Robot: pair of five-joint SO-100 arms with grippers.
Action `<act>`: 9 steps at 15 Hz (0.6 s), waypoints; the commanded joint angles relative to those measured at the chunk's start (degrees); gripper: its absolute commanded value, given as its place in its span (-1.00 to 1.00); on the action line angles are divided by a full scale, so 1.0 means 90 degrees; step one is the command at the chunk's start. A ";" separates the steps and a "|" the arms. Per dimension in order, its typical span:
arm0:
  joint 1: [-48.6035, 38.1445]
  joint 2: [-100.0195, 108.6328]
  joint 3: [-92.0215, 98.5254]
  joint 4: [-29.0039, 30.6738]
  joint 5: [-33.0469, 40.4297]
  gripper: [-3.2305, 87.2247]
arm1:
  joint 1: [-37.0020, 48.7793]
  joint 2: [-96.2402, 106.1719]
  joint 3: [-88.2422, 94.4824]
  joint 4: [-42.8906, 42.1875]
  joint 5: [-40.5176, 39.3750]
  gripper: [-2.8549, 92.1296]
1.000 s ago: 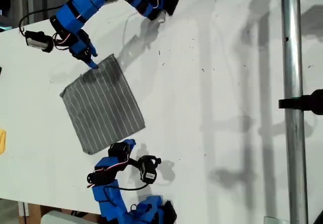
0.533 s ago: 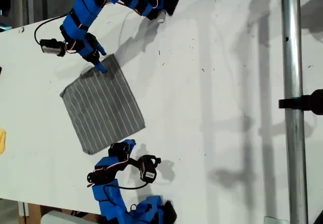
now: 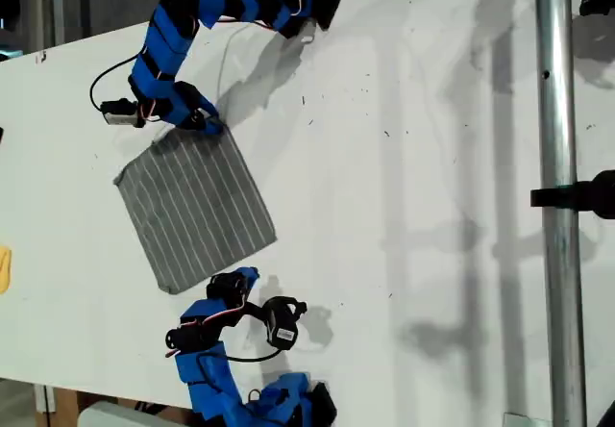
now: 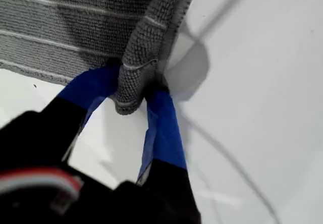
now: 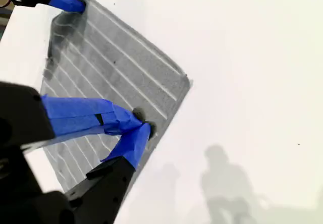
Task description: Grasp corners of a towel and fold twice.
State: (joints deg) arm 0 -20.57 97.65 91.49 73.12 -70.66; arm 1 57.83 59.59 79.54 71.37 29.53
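White table (image 3: 404,158): grey striped towel (image 3: 197,211).

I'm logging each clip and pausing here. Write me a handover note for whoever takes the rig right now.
My first gripper: shut on the towel's corner near the exterior view's top; that corner is bunched between the jaws.
My second gripper: closed at the towel's edge near the exterior view's bottom; it holds no cloth.
Towel: spread flat on the white table.
Done: one corner gripped.
Left: make the second grip, then both folds.
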 commanded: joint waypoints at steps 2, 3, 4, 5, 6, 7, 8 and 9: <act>-0.0225 0.0059 -0.0254 0.0039 0.0000 -0.99 | -0.0225 0.0137 -0.0049 0.0059 -0.0029 -0.84; -0.0234 0.0059 -0.0254 0.0049 -0.0020 -0.99 | -0.0264 0.0195 -0.0049 0.0068 -0.0020 -0.91; -0.0254 0.0068 -0.0264 0.0068 -0.0059 -0.99 | -0.0283 0.0254 -0.0010 0.0068 0.0010 -0.94; -0.0254 0.0020 -0.0361 0.0029 0.0127 -0.99 | -0.0352 0.0332 0.0049 0.0029 0.0010 -0.94; -0.0264 -0.0156 -0.0527 0.0029 0.0430 -0.98 | -0.0410 0.0391 0.0049 0.0029 0.0029 -0.94; -0.0273 -0.0361 -0.0645 -0.0039 0.0762 -0.82 | -0.0479 0.0459 0.0049 0.0020 0.0029 -0.94; -0.0254 -0.0605 -0.0820 -0.0039 0.0801 -0.38 | -0.0518 0.0527 0.0049 0.0010 0.0039 -0.94; -0.0303 -0.0840 -0.1074 -0.0029 0.1211 -0.30 | -0.0547 0.0576 0.0049 0.0010 0.0049 -0.94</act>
State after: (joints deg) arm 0 -21.80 90.88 86.92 73.12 -63.19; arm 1 53.35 61.26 80.33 71.02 29.53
